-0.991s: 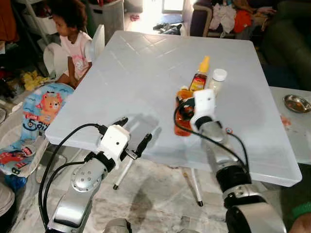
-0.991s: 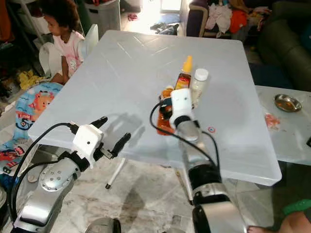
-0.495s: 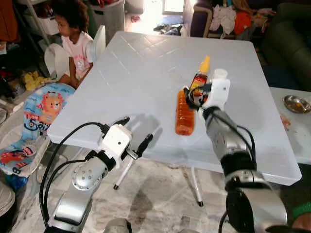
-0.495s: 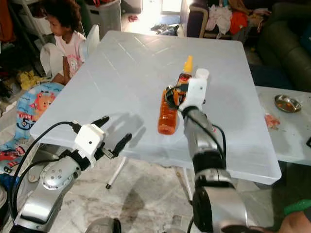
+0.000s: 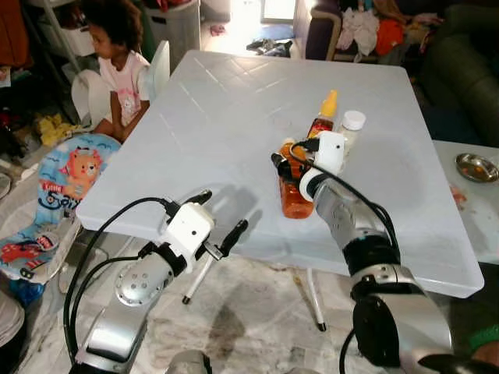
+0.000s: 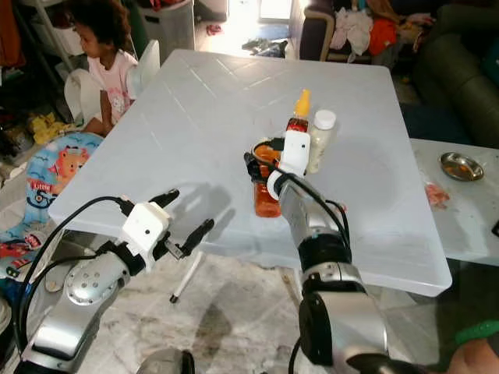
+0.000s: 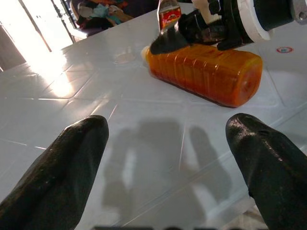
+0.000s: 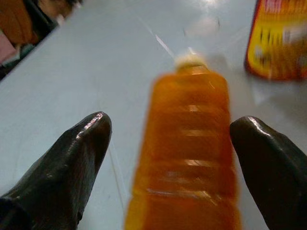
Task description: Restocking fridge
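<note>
Orange bottle point(image 5: 295, 189), clear ribbed plastic holding orange liquid, pale cap at its far end, lying on its side on the white table point(image 5: 226, 117) toward the near edge; no label readable on it. Just beyond it stand a sauce bottle point(image 5: 320, 123) with a yellow nozzle and a red-and-yellow label (print too blurred in the right wrist view to read) and, touching or nearly touching that, a pale bottle point(image 5: 348, 129) with a white cap. A small round red-and-blue sticker point(image 7: 284, 49) sits on the tabletop near the orange bottle's base; its writing cannot be read. Right gripper point(image 5: 285, 162) is over the orange bottle, its black fingers point(image 8: 67, 163) spread wide to either side of the body and not touching it in the right wrist view. Left gripper point(image 5: 221, 215) hangs at the table's near edge, fingers point(image 7: 62, 167) wide apart with nothing between them, pointed toward the orange bottle across bare tabletop. Surroundings: a child point(image 5: 117, 66) seated at the table's far left corner, a baby bouncer point(image 5: 58, 183) printed with a cartoon lion on the floor beside, a second table point(image 5: 468, 202) at right carrying a small metal dish point(image 5: 476, 165), and a sofa point(image 5: 366, 27) heaped with clothes behind.
</note>
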`<state>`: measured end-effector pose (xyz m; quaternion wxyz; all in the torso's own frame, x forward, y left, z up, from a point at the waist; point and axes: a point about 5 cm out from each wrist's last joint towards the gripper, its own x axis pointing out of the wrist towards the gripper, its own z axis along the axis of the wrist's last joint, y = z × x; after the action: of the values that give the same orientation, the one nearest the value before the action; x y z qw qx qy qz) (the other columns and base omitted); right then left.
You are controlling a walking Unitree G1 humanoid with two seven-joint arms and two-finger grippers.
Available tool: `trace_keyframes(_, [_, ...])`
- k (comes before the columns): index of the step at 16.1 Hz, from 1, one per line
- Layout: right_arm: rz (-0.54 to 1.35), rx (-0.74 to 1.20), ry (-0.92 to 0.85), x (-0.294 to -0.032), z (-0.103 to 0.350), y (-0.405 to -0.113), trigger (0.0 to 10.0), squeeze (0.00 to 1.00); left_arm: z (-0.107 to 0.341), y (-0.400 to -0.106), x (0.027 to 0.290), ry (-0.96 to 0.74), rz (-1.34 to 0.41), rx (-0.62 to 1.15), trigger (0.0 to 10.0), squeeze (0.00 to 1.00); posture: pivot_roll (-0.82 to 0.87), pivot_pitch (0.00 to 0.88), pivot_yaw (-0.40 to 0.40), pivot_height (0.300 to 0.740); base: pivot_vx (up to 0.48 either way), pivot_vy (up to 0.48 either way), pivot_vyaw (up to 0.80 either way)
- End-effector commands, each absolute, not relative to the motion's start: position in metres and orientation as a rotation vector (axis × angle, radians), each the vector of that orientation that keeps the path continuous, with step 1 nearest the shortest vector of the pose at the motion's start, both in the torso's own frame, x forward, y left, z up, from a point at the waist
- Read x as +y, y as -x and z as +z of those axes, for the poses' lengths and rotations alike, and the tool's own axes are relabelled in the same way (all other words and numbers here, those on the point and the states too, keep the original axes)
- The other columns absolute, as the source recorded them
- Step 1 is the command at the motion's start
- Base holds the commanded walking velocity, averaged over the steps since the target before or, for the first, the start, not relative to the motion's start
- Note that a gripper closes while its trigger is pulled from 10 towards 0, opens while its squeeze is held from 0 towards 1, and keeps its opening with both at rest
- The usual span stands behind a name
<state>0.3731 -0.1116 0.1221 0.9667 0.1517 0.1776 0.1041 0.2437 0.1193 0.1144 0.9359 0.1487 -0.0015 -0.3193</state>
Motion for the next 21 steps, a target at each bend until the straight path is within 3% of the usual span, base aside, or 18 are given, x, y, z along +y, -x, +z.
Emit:
trace_keyframes(1, [0.186,0.448,-0.357,-0.112,0.111,-0.37,10.0,0.0,0.114,-0.242,0.117,-0.319,-0.678,-0.002,10.0,0.0,0.08,0.011,-0.006,0.74,0.0,0.0,0.0])
trace_keyframes(7, [0.221,0.499,-0.427,-0.131,0.111,-0.369,10.0,0.0,0.112,-0.239,0.116,-0.325,-0.71,0.016,10.0,0.0,0.08,0.009,-0.002,0.74,0.0,0.0,0.0])
trace_keyframes(10, [0.264,0.628,-0.407,-0.161,0.099,-0.356,10.0,0.0,0.11,-0.24,0.116,-0.33,-0.746,0.033,10.0,0.0,0.07,0.005,0.0,0.74,0.0,0.0,0.0])
trace_keyframes(17, [0.518,0.819,-0.394,-0.152,0.081,-0.323,10.0,0.0,0.108,-0.239,0.115,-0.321,-0.767,0.055,10.0,0.0,0.06,0.007,-0.005,0.74,0.0,0.0,0.0])
trace_keyframes(18, [0.529,0.84,-0.395,-0.155,0.078,-0.318,9.3,0.0,0.108,-0.239,0.114,-0.32,-0.769,0.056,10.0,0.0,0.06,0.007,-0.008,0.74,0.0,0.0,0.0])
trace_keyframes(19, [0.537,0.86,-0.393,-0.158,0.075,-0.313,2.0,0.0,0.108,-0.239,0.113,-0.316,-0.769,0.057,10.0,0.0,0.06,0.008,-0.009,0.74,0.0,0.0,0.0])
trace_keyframes(20, [0.536,0.866,-0.397,-0.159,0.075,-0.311,0.0,0.0,0.108,-0.238,0.113,-0.315,-0.769,0.057,10.0,0.0,0.06,0.008,-0.009,0.74,0.0,0.0,0.0])
trace_keyframes(21, [0.536,0.868,-0.384,-0.161,0.074,-0.309,0.0,0.0,0.108,-0.238,0.113,-0.313,-0.768,0.057,10.0,0.0,0.06,0.01,-0.009,0.74,0.0,0.0,0.0])
